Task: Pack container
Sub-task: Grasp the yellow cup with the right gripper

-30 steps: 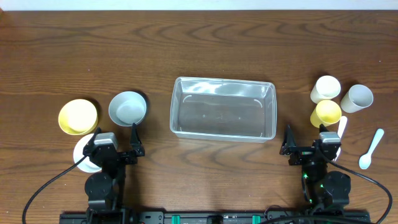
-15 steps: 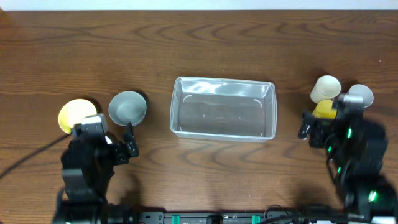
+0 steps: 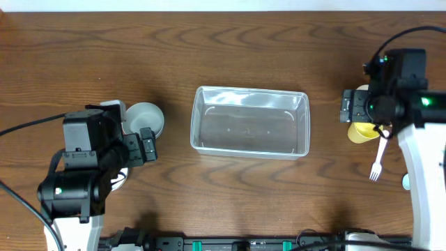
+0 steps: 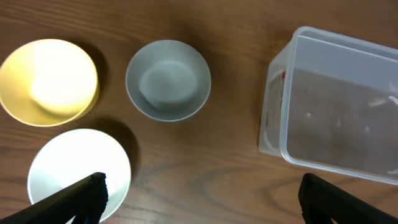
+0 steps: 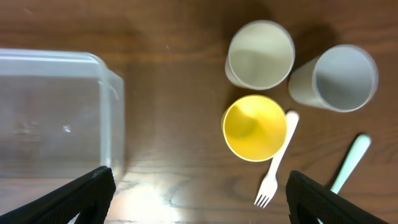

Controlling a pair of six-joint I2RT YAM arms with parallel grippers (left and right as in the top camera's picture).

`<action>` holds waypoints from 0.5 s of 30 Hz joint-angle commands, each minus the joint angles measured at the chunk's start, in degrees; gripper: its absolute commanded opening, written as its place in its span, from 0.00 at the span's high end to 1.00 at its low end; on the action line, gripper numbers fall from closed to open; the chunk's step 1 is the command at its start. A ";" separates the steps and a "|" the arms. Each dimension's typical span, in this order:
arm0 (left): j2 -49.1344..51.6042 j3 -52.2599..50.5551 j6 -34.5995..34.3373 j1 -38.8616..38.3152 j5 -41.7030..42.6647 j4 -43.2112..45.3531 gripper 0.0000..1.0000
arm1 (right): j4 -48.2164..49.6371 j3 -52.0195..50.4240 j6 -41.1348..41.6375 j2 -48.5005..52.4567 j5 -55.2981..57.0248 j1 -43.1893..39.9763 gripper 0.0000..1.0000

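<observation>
Two hands, both mine, are up over the counter (image 3: pixel 209 42) with nothing in them. My left hand (image 4: pixel 202 199) is spread wide, and so is my right hand (image 5: pixel 199 193). The container (image 3: pixel 249 123) sits in the middle of the counter between them. It is clear, and I see nothing inside it.

I think my job now is to grab the first thing to pack. My right hand hangs near the yellow cup (image 5: pixel 255 127). A cream cup (image 5: pixel 260 53) and a grey cup (image 5: pixel 341 74) stand close on its far side. A white fork (image 5: pixel 277 168) lies just beside it on the right, maybe touching.

So I should come straight down. One finger goes inside the yellow cup and one outside its left wall, where there is room. I pinch softly so the cup does not squash, lift, then go left.

My left hand looks down on a grey bowl (image 4: pixel 168 79), a yellow bowl (image 4: pixel 48 81) and a white bowl (image 4: pixel 79 168). The grey bowl is nearest the container, so I would take it first, by its rim.
</observation>
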 commanded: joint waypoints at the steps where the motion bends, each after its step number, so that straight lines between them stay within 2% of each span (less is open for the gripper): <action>1: 0.72 1.16 -0.50 -0.24 1.16 -0.66 0.02 | 0.33 0.94 0.61 5.38 0.81 -1.79 0.09; 4: 1.11 1.16 -0.50 -0.24 1.18 -0.83 0.02 | 1.46 0.94 0.61 10.71 0.81 -2.67 0.03; 15: 1.29 1.16 -0.50 -0.24 1.18 -0.83 0.02 | 2.36 0.94 2.67 23.54 0.76 -3.19 0.06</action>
